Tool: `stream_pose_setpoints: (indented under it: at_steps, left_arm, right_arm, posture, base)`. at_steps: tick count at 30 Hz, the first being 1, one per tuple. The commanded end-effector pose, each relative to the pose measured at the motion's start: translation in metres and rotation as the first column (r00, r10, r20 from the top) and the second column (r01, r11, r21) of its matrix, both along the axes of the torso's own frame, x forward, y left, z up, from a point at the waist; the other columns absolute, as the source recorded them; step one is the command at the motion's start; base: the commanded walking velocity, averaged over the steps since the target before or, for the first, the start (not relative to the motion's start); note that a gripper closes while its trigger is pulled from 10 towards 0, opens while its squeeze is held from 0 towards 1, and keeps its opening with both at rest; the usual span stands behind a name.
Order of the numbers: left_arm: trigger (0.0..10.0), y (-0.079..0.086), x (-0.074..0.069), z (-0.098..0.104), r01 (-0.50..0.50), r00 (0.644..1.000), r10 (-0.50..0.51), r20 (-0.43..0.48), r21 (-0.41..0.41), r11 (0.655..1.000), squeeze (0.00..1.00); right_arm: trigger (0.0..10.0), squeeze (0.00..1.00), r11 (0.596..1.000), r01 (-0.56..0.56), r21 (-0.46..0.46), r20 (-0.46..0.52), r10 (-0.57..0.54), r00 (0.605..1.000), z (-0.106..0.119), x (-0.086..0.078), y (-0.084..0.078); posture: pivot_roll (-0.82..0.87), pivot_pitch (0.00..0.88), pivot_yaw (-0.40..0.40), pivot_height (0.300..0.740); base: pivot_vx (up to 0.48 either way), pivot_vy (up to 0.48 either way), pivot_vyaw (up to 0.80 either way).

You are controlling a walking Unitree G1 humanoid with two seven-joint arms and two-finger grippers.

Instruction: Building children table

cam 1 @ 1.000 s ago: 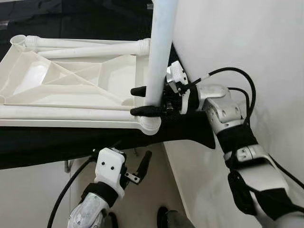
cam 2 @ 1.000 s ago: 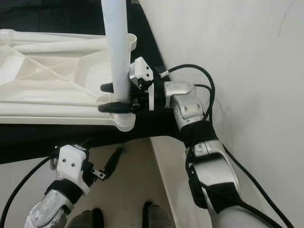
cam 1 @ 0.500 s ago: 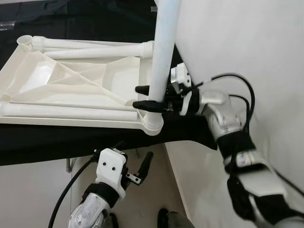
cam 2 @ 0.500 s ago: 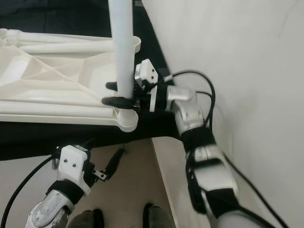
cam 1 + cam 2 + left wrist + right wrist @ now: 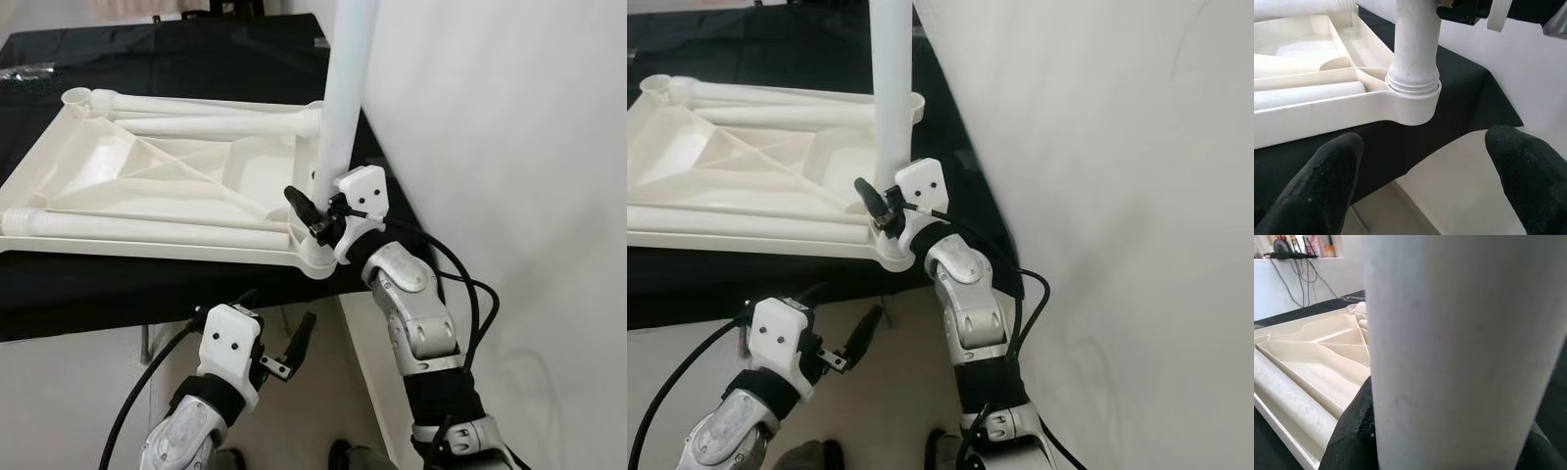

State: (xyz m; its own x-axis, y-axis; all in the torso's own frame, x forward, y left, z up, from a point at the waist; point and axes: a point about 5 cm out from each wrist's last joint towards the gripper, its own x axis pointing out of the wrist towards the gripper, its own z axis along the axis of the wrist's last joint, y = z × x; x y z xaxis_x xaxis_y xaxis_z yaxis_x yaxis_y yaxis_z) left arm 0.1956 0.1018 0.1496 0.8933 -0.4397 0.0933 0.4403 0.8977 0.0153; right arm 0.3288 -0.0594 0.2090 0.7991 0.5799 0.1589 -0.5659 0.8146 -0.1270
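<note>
My right gripper (image 5: 312, 211) pinches the upright table leg (image 5: 343, 108) standing in the corner socket of the upturned tabletop (image 5: 157, 186) on the black worktop (image 5: 176, 59), while my left gripper (image 5: 294, 343) hangs below, fingers spread.

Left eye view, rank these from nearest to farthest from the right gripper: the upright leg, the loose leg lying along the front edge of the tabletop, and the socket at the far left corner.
1. Upright leg: right gripper is around it, at the near right corner.
2. Front loose leg: lying just left of the gripper.
3. Far left corner socket: diagonally across the tabletop.
</note>
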Motion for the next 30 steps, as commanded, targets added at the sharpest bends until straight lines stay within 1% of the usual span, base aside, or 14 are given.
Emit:
stream_pose_setpoints:
  at_steps: [1, 2, 5, 6, 8, 9, 11, 12, 13, 15, 21, 28, 29, 30]
  left_arm:
    - [10.0, 0.0, -0.001, -0.005, -0.008, 1.0, 0.008, -0.025, -0.006, 1.0, 0.0]
    - [10.0, 0.001, -0.001, -0.005, -0.011, 1.0, 0.011, -0.024, -0.007, 1.0, 0.0]
    - [10.0, 0.0, -0.002, -0.005, -0.01, 1.0, 0.009, -0.024, -0.009, 1.0, 0.0]
    - [10.0, 0.0, -0.002, -0.004, -0.006, 1.0, 0.006, -0.024, -0.009, 1.0, 0.0]
    - [10.0, 0.0, -0.002, -0.004, -0.004, 1.0, 0.004, -0.025, -0.009, 1.0, 0.0]
    - [10.0, -0.001, -0.002, -0.004, -0.001, 1.0, 0.001, -0.025, -0.011, 1.0, 0.0]
    - [10.0, -0.001, -0.002, -0.004, -0.001, 1.0, 0.001, -0.025, -0.011, 1.0, 0.0]
    - [10.0, -0.001, -0.002, -0.004, 0.0, 1.0, 0.0, -0.025, -0.012, 1.0, 0.0]
    - [10.0, -0.001, -0.002, -0.004, 0.0, 1.0, 0.0, -0.025, -0.012, 1.0, 0.0]
    - [10.0, -0.002, -0.002, -0.003, -0.004, 1.0, 0.003, -0.024, -0.015, 1.0, 0.0]
    - [10.0, -0.001, -0.002, -0.003, -0.006, 1.0, 0.005, -0.024, -0.016, 1.0, 0.0]
    - [10.0, 0.0, -0.003, -0.003, 0.0, 1.0, 0.0, -0.027, -0.007, 1.0, 0.0]
    - [10.0, 0.0, -0.003, -0.003, 0.0, 1.0, 0.0, -0.027, -0.005, 1.0, 0.0]
    - [10.0, 0.0, -0.003, -0.003, 0.0, 1.0, 0.0, -0.028, -0.003, 1.0, 0.0]
  right_arm:
    - [10.0, 0.15, 0.998, -0.042, -0.037, -0.14, 0.036, 0.989, -0.023, -0.001, 0.003]
    - [10.0, 1.0, 0.995, -0.096, -0.01, -0.118, 0.094, 0.989, -0.016, -0.003, 0.007]
    - [10.0, 1.0, 0.982, -0.19, 0.012, -0.088, 0.191, 0.978, -0.006, -0.008, 0.013]
    - [10.0, 0.0, 0.957, -0.288, 0.023, -0.078, 0.289, 0.954, -0.001, -0.01, 0.015]
    - [10.0, 0.0, 0.935, -0.352, 0.029, -0.073, 0.354, 0.933, 0.002, -0.012, 0.017]
    - [10.0, 0.0, 0.841, -0.539, -0.036, -0.037, 0.538, 0.842, 0.011, -0.014, 0.012]
    - [10.0, 0.0, 0.841, -0.539, -0.036, -0.037, 0.538, 0.842, 0.011, -0.014, 0.012]
    - [10.0, 0.0, 0.727, -0.678, -0.109, -0.055, 0.676, 0.735, 0.014, -0.015, 0.004]
    - [10.0, 0.0, 0.727, -0.678, -0.109, -0.055, 0.676, 0.735, 0.014, -0.015, 0.004]
    - [10.0, 0.0, 0.639, -0.752, -0.159, -0.108, 0.746, 0.657, 0.019, -0.006, -0.008]
    - [10.0, 0.0, 0.606, -0.774, -0.184, -0.128, 0.766, 0.63, 0.025, 0.004, -0.014]
    - [10.0, 0.0, 0.542, -0.82, -0.182, -0.16, 0.807, 0.569, 0.033, 0.016, -0.02]
    - [7.6, 0.0, 0.533, -0.825, -0.187, -0.171, 0.809, 0.562, 0.033, 0.018, -0.021]
    - [0.0, 0.0, 0.528, -0.829, -0.186, -0.18, 0.811, 0.557, 0.033, 0.022, -0.023]
  posture:
    - [0.08, 0.238, -0.063, 0.74]
    - [0.08, 0.243, -0.062, 0.74]
    - [0.08, 0.244, -0.06, 0.74]
    - [0.08, 0.247, -0.059, 0.74]
    - [0.08, 0.247, -0.059, 0.74]
    - [0.08, 0.25, -0.059, 0.74]
    - [0.08, 0.25, -0.059, 0.74]
    - [0.09, 0.25, -0.059, 0.74]
    - [0.09, 0.25, -0.059, 0.74]
    - [0.09, 0.252, -0.065, 0.74]
    - [0.1, 0.253, -0.065, 0.74]
    - [0.13, 0.255, -0.053, 0.74]
    - [0.14, 0.254, -0.052, 0.74]
    - [0.14, 0.255, -0.053, 0.74]
  base:
    - [0.0, 0.0, 0.0]
    - [0.0, 0.0, 0.0]
    - [0.0, 0.0, 0.0]
    - [0.0, 0.0, 0.0]
    - [0.0, 0.0, 0.0]
    - [0.0, 0.0, 0.0]
    - [0.0, 0.0, 0.0]
    - [0.0, 0.0, 0.0]
    - [0.0, 0.0, 0.0]
    - [0.0, 0.0, 0.0]
    - [0.0, 0.0, 0.0]
    - [0.0, 0.0, 0.0]
    - [0.0, 0.0, 0.0]
    - [0.0, 0.0, 0.0]
